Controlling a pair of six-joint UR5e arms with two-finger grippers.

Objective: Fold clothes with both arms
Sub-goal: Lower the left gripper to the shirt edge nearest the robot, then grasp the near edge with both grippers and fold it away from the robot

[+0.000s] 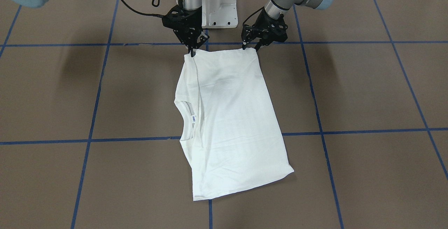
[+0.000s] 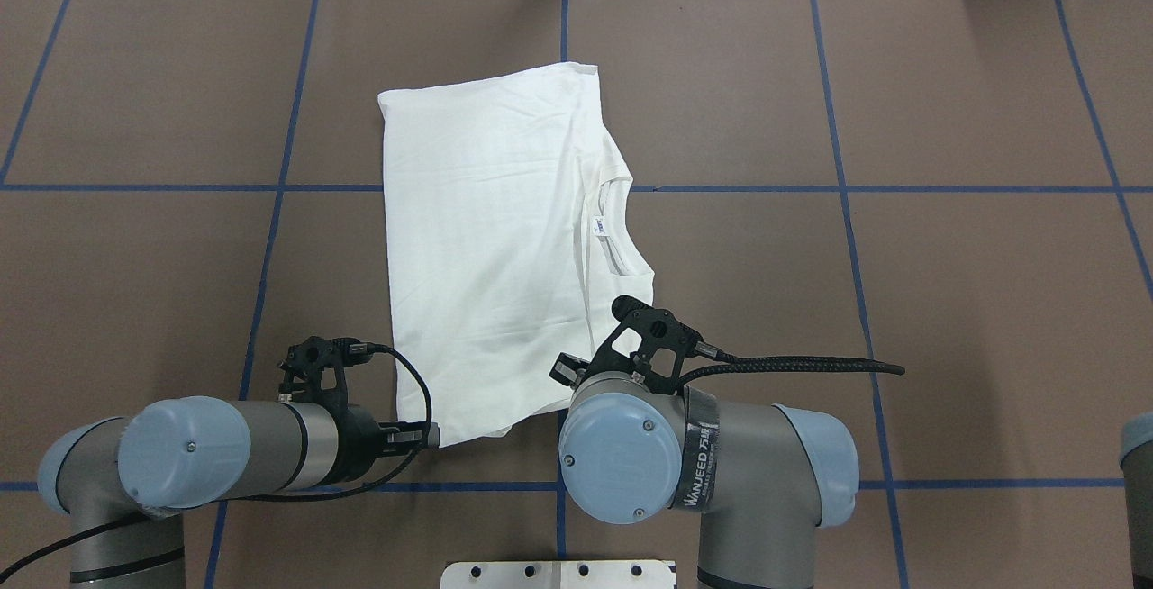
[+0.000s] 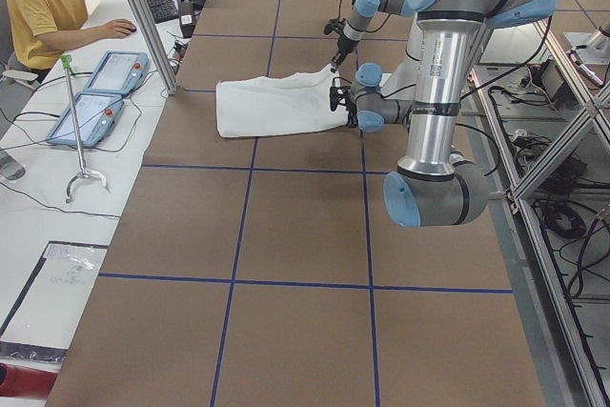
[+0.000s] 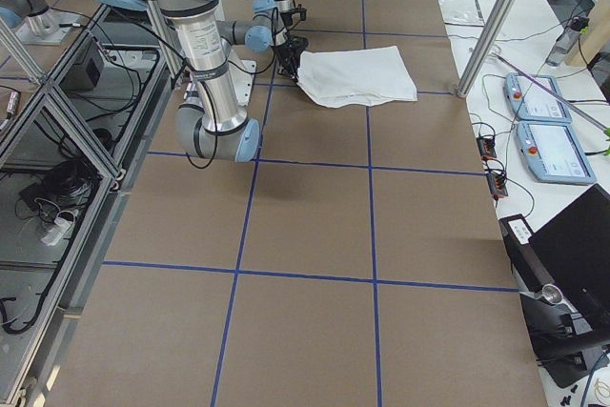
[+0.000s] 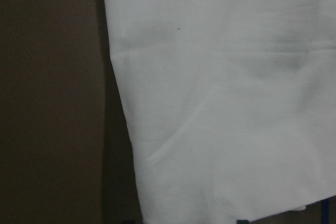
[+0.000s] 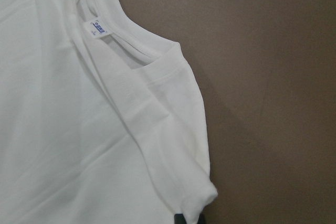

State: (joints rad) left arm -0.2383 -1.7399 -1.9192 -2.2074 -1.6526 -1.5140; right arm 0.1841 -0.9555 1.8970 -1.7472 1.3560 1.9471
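The brown bench [image 2: 946, 301] fills my screens, squared off by blue tape lines [image 2: 901, 187], with the robot's white base plate [image 1: 218, 5] at its near edge. Both arms come down from that side.

The left arm [image 2: 225, 454] lies low, and its jaws meet the near left corner of the white T-shirt [image 2: 486, 238], where the cloth tapers to a small point. From the front I see two dark tips either side of the cloth edge, and I cannot tell whether they are clamped on it. The right arm [image 2: 721, 463] hides its own jaws from above. From the front they look pinched together to a single tip on the near right corner.

The T-shirt lies mid-bench, folded into a long, roughly rectangular panel. It runs from near to far, a little skewed, and covers parts of two tape lines. The side I see is plain white and lightly creased. A folded layer runs lengthwise, its edge passing just beside the neck opening. In the side views the near edge looks slightly raised, while the far edge lies flat.

The ribbed round collar [image 6: 131, 40] opens on the right side, about halfway along. Inside it sits the small neck label [image 6: 100, 28], white with blue print too small for me to read.
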